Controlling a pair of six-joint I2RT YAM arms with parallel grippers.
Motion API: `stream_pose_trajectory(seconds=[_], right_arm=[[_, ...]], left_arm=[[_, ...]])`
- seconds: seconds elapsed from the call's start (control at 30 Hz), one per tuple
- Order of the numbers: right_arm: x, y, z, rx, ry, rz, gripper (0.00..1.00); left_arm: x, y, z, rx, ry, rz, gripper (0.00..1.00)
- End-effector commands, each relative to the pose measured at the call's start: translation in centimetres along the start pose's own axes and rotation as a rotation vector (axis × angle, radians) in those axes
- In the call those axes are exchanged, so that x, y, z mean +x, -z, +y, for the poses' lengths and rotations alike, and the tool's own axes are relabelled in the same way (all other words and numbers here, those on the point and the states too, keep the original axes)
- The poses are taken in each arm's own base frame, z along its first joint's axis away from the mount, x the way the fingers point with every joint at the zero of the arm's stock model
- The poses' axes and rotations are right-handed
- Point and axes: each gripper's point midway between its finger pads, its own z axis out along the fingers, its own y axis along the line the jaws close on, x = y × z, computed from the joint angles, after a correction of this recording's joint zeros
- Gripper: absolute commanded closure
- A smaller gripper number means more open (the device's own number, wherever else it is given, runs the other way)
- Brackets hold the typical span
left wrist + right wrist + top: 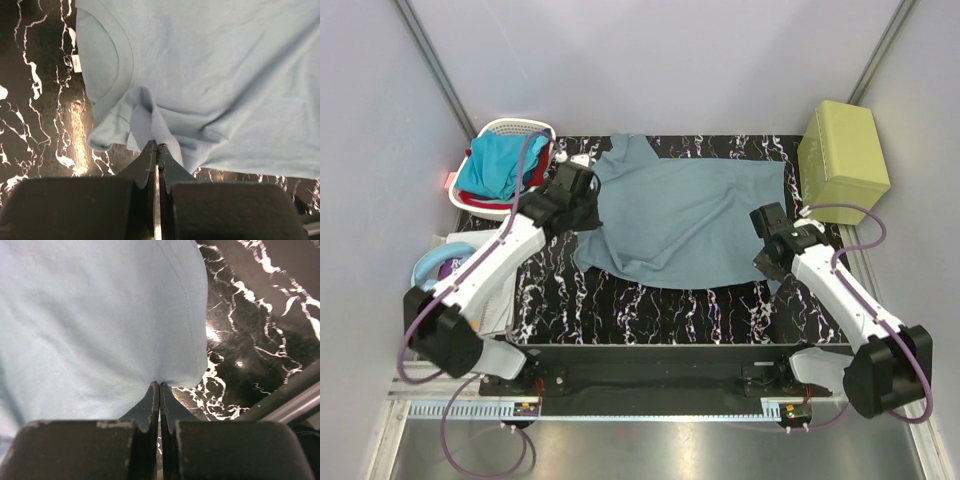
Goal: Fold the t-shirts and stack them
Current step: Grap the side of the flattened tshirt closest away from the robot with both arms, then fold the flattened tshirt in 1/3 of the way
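Top external view showed you the grey-blue t-shirt [690,215] spread on the table [650,310], left gripper [156,146] and right gripper [159,385] each clamped on its edge; soft and light, it would probably sag, so edges suited gripping.

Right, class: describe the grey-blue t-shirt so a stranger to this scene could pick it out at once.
Find the black marbled table. Spread across its middle lies the grey-blue t-shirt. Unlike the turquoise t-shirt bundled in the white basket at the far-left corner, it is duller and lies opened out.
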Motion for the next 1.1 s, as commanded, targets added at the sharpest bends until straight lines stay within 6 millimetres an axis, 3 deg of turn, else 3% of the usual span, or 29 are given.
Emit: stream_pose_trajectory(seconds=[0.0,0.13,0.3,0.63,0.9,1.07], right_arm=[[-1.2,1.5,-1.7,0.044,0.032,-0.043,1.00],[-0.7,1.7,-2.3,0.046,0.041,-0.026,1.00],[0.0,2.5,-3.2,0.037,0.049,-0.002,1.00],[1.6,3.7,-4.7,0.021,0.051,0.062,1.00],[2.0,4.5,-5.4,0.014,0.037,0.076,1.00],[1.6,5.5,-6.0,0.004,0.024,0.056,1.00]], left_arm=[[2.5,2.0,0.0,0.018,0.010,0.017,1.00],[6.2,2.8,0.0,0.029,-0.006,0.072,1.00],[8.8,4.9,0.3,0.035,0.001,0.109,1.00],[10.1,9.6,1.4,0.031,0.010,0.113,1.00],[12.2,10.7,2.5,0.019,0.039,0.166,1.00],[12.3,12.1,2.7,0.031,0.066,0.160,1.00]])
